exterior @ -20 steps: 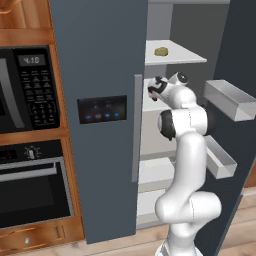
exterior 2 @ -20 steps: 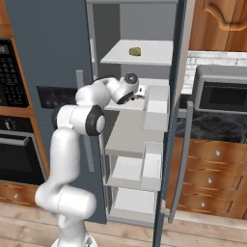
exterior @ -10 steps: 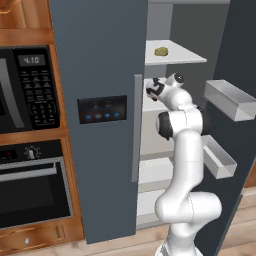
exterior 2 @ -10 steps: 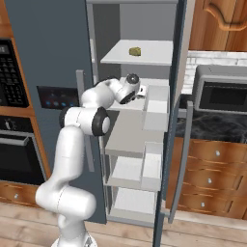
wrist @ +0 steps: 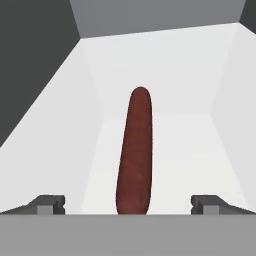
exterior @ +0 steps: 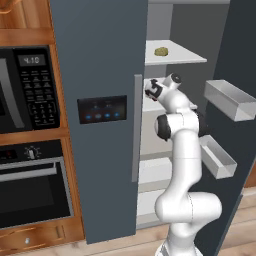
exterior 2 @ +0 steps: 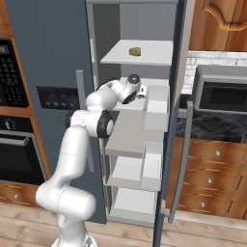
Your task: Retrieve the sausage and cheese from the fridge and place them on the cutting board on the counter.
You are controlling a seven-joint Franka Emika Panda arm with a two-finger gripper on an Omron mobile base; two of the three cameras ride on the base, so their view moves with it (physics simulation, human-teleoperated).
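Note:
The fridge has its right door swung open and its left door shut. On a white shelf inside lies the sausage, a dark red-brown stick pointing away from the hand. My gripper is open at the sausage's near end, one fingertip on each side and well apart from it. In the base views the gripper reaches in at the second shelf. The cheese, a small yellowish lump, sits on the top shelf above. The black marble counter lies to the right; the cutting board is out of view.
The open door carries white bins close to the arm's right side. A built-in microwave and oven stand left of the fridge. A grey microwave sits on the counter above wooden drawers.
The arm has shifted slightly, with the hand staying at the second shelf. The gripper has stayed open.

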